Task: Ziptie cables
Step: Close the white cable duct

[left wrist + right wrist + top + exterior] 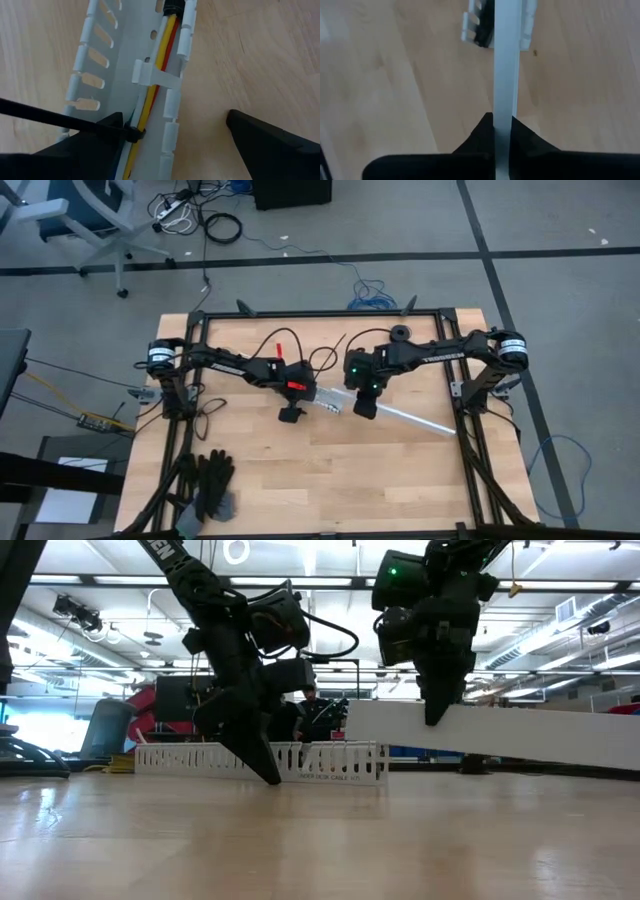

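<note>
A white slotted channel (125, 55) lies on the wooden table (330, 480). Yellow, red and white cables (156, 70) run along inside it. A black ziptie (131, 135) is looped round the cables, and its tail (35, 114) sticks out over the channel's wall. My left gripper (172, 120) stands open over the channel (328, 402). One finger (90, 145) is at the ziptie's head and the other (270, 142) is over bare wood. My right gripper (502, 122) is shut on a long white cover strip (506, 65), just right of the channel (180, 758). My left gripper has one fingertip (112, 125) right against the ziptie's head; whether it touches I cannot tell. My right gripper pinches the white cover strip (503, 107) between its two fingers, which come slanting down from above. The strip (520, 735) runs on past the fingers toward the table's right and shows above the tabletop in the low view.
Black gloves (210, 485) lie at the near left corner. A small black ring (402, 333) sits at the far edge, and thin black cords (325, 358) loop between the arms. The black table frame (470, 460) runs along the sides. Bare wood lies toward the near edge.
</note>
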Motion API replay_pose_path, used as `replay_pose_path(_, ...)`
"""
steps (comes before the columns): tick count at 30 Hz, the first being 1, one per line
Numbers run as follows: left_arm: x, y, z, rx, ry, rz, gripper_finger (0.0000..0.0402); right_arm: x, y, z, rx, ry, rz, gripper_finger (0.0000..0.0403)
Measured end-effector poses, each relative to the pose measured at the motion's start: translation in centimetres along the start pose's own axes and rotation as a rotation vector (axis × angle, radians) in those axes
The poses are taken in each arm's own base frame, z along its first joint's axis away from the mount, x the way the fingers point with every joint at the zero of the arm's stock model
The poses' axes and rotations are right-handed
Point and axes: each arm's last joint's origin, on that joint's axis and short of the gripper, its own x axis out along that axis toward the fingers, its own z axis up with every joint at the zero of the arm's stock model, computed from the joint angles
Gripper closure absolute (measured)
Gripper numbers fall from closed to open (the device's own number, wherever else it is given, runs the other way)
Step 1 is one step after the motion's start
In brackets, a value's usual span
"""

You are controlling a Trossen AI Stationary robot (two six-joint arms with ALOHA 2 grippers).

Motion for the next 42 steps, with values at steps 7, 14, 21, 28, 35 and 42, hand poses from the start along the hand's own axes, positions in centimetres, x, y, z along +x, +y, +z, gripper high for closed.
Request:
replay_pose_path(7,0.0,0.0,0.0,0.019,0.0,0.004,0.0058,0.1,0.2,0.4,-0.016,-0.001,0.157,0.0398)
replay_pose_path(14,0.0,0.0,0.0,0.003,0.001,0.006,0.0058,-0.2,-0.5,0.6,0.016,0.018,0.298,0.0398)
replay_pose_path(21,0.0,0.0,0.0,-0.003,0.001,0.007,0.0058,1.5,-2.1,-0.7,0.112,0.024,0.419,0.0398)
replay_pose_path(28,0.0,0.0,0.0,-0.003,0.002,0.007,0.0058,3.6,-2.9,-2.2,0.15,-0.035,0.572,0.0398)
replay_pose_path(35,0.0,0.0,0.0,-0.005,0.002,0.007,0.0058,4.2,-5.2,-3.6,0.242,-0.034,0.564,0.0398)
replay_pose_path(42,0.0,0.0,0.0,-0.005,0.001,0.007,0.0058,3.7,-7.1,-3.7,0.289,-0.055,0.597,0.0398)
